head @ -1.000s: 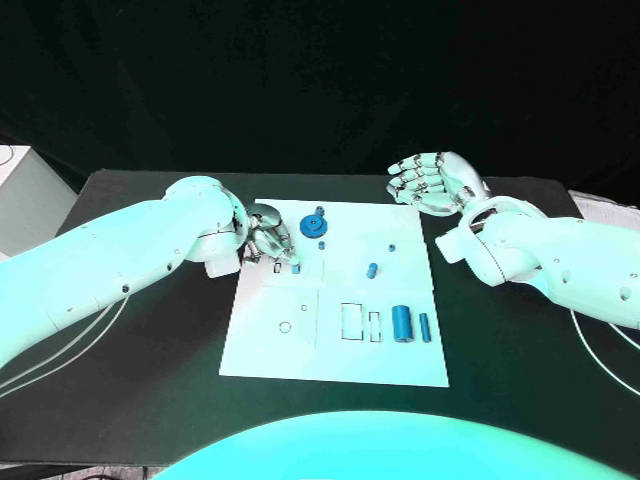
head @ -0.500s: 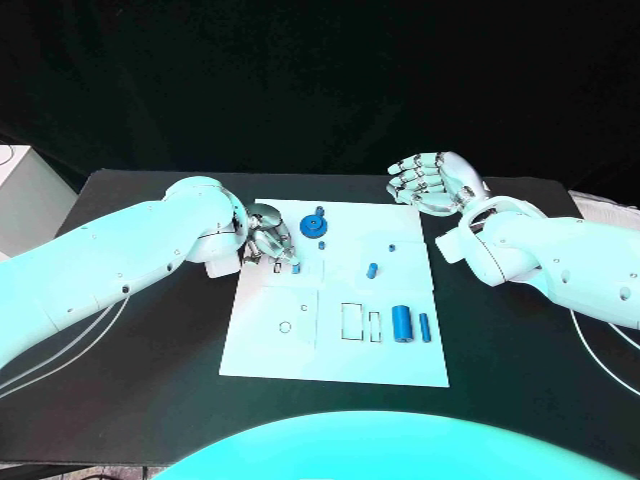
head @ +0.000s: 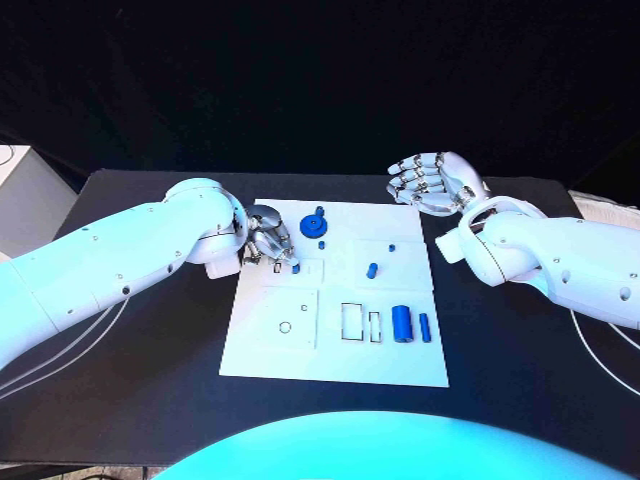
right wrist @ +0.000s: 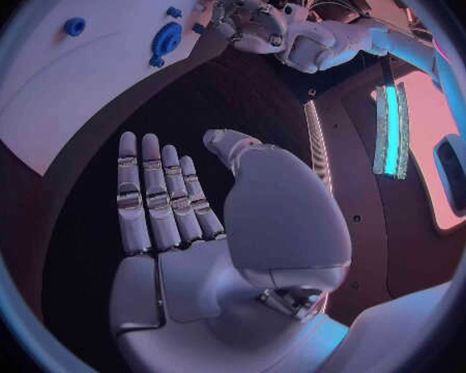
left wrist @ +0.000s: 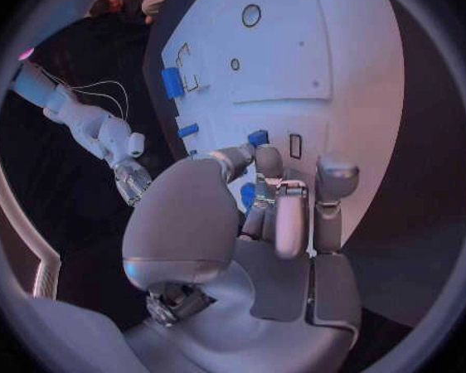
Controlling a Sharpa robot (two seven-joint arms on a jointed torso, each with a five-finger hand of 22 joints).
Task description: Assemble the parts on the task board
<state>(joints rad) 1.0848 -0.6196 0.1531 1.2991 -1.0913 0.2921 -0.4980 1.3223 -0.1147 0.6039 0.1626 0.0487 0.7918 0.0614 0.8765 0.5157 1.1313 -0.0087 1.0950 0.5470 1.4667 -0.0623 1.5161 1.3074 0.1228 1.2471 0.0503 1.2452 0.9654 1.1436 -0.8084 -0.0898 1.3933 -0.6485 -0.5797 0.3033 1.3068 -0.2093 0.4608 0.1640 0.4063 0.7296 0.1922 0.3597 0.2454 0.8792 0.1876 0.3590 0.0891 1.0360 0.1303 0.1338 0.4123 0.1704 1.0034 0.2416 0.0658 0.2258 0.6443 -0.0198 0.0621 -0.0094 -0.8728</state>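
No readable writing anywhere on the white task board [head: 335, 350], the left hand [head: 270, 238] sits curled at its far-left corner with fingertips pinching a small blue part [left wrist: 257, 138] above the board, while the right hand [head: 433, 182] hovers flat and empty off the far-right corner.

The table [head: 147, 400] is seen from overhead by the head camera. Close behind each hand a wrist camera is mounted; the board [head: 335, 350] is shared by all views.
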